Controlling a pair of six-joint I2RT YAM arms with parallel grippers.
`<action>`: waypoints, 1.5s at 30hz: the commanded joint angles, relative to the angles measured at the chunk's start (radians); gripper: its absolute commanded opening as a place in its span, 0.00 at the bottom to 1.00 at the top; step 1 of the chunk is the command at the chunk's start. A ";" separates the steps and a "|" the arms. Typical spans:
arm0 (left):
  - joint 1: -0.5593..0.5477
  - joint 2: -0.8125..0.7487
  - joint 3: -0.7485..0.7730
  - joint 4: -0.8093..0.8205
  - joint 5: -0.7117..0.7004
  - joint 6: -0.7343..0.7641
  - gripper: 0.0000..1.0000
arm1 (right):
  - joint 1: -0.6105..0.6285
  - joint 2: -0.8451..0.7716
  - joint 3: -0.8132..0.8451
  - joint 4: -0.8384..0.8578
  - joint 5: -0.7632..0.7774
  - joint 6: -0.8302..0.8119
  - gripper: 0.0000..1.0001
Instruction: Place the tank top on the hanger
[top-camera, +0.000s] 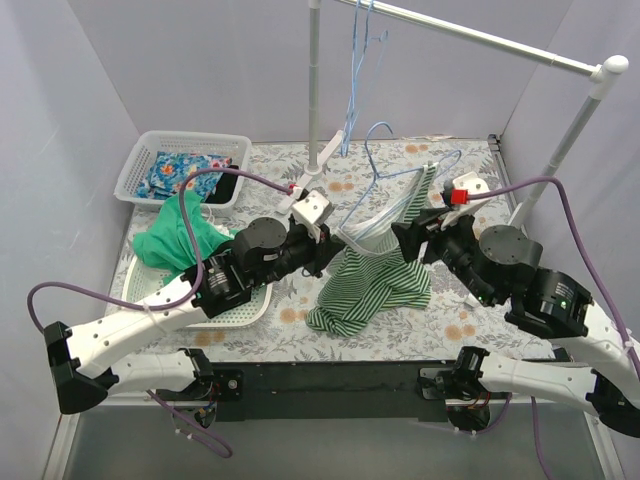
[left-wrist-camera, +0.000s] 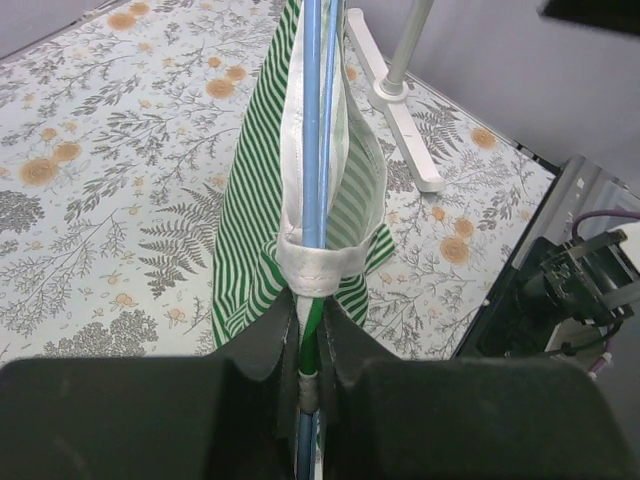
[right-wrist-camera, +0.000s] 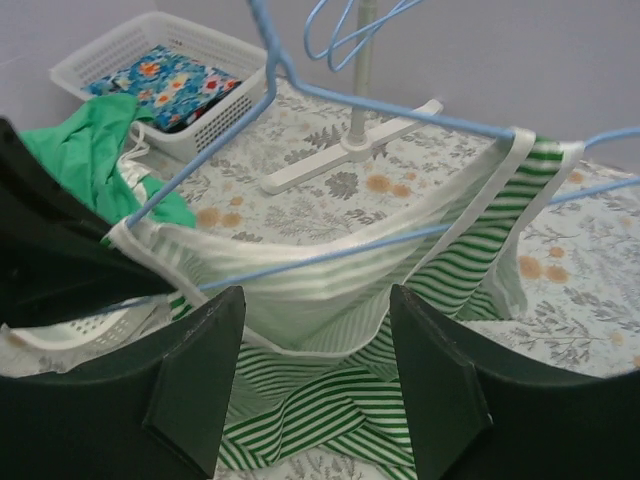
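The green-and-white striped tank top (top-camera: 372, 282) hangs from a light-blue hanger (top-camera: 385, 172) held above the table's middle, its hem resting on the cloth. My left gripper (top-camera: 335, 247) is shut on the hanger's left end together with a white-edged strap. In the left wrist view (left-wrist-camera: 310, 350) the wire (left-wrist-camera: 315, 120) and strap (left-wrist-camera: 318, 262) run between the closed fingers. My right gripper (top-camera: 410, 235) is open, just right of the top. In the right wrist view (right-wrist-camera: 315, 300) the top (right-wrist-camera: 330, 400) lies between and beyond the jaws, and the other strap (right-wrist-camera: 515, 150) lies over the hanger's (right-wrist-camera: 400, 108) far shoulder.
A white basket (top-camera: 140, 165) with the blue flowered cloth (top-camera: 190, 172) stands at the back left. The plain green garment (top-camera: 175, 242) lies over a white oval tray (top-camera: 245, 308). A rack post (top-camera: 313, 90) and rail (top-camera: 480, 35) carry spare blue hangers (top-camera: 358, 70).
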 joint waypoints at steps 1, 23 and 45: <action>-0.005 0.044 0.108 0.060 -0.098 0.021 0.00 | 0.005 -0.098 -0.105 0.025 -0.182 0.080 0.68; -0.008 0.635 1.021 -0.307 -0.037 0.152 0.00 | 0.005 -0.028 -0.739 0.634 -0.566 0.358 0.57; -0.056 0.979 1.382 -0.175 -0.175 0.238 0.00 | 0.005 0.123 -0.867 0.791 -0.474 0.427 0.51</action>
